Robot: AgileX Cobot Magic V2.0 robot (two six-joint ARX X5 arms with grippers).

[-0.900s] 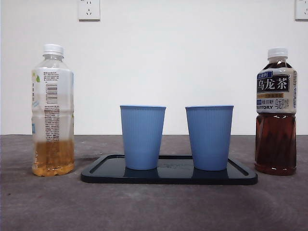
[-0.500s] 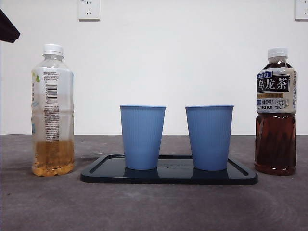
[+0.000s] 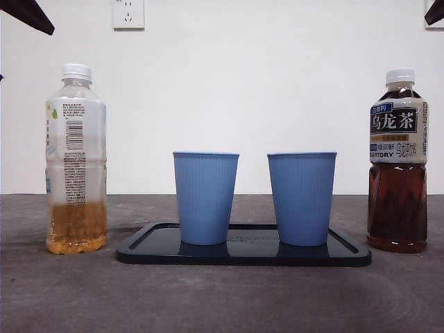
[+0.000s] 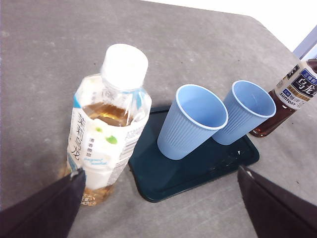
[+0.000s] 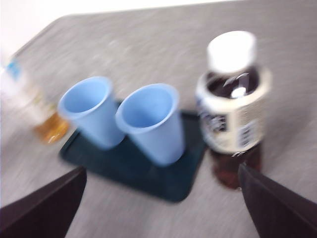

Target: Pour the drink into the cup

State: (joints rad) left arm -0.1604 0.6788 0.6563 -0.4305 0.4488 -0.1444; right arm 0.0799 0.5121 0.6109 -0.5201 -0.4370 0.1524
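Two ribbed, matt blue plastic cups, left and right, stand on a glossy black plastic tray that mirrors their bases. A clear plastic bottle with a white cap and printed film label gleams at left; a dark tea bottle with a glossy wrapped label shines at right. The grey table surface looks matt and faintly mottled.

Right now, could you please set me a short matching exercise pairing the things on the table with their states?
Things:
1. oolong tea bottle
2. pale tea bottle
3. two blue cups
4. left gripper

States:
a. empty, on the dark tray
b. nearly full, capped
c. about a quarter full, capped
d. open, holding nothing

Pairs: 1-b, 2-c, 3-a, 4-d
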